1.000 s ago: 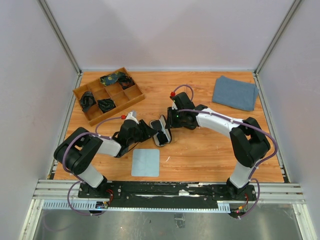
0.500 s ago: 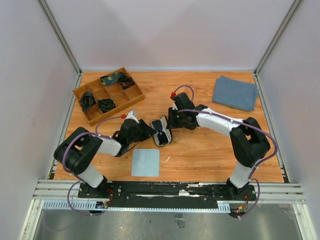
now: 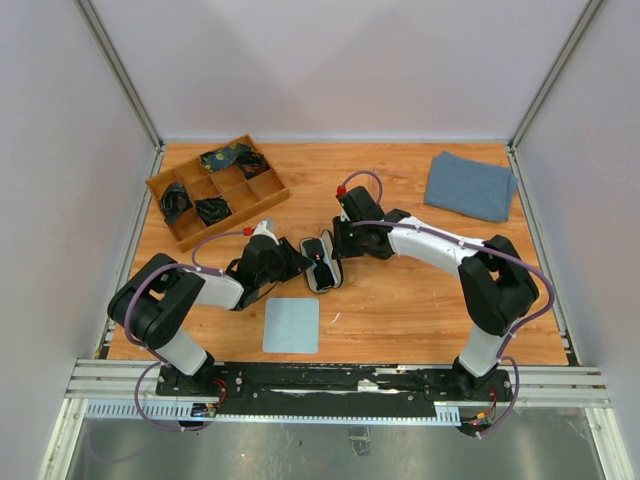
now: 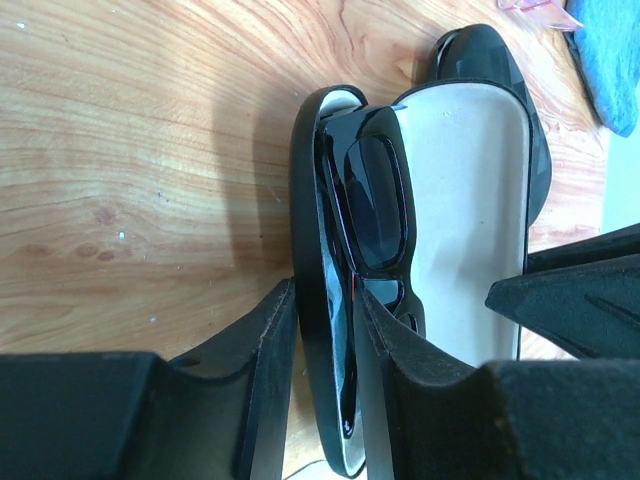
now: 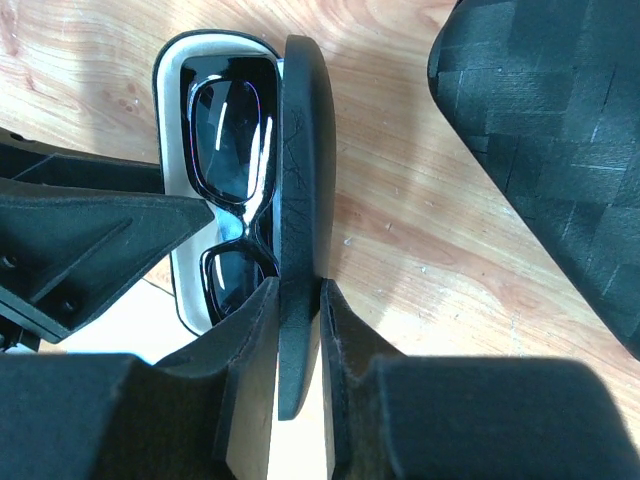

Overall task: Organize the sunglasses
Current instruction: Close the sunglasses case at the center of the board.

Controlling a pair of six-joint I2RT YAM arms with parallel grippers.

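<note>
Nearest me, short of both sets of jaws, a pale blue cloth (image 3: 291, 325) lies flat on the table (image 3: 400, 300). Just past it my left gripper (image 4: 325, 290) is closing on a side wall of the open black case (image 4: 305, 200), one finger outside and one inside; the black sunglasses (image 4: 375, 200) lie folded in the pale lining right beside those jaws, while my right gripper (image 5: 298, 285) pinches the lid (image 5: 305, 150), which stands on edge just beside the glasses. Well beyond the left jaws sits a wooden tray (image 3: 262, 185), and well beyond the right jaws a folded blue towel (image 3: 470, 185)
</note>
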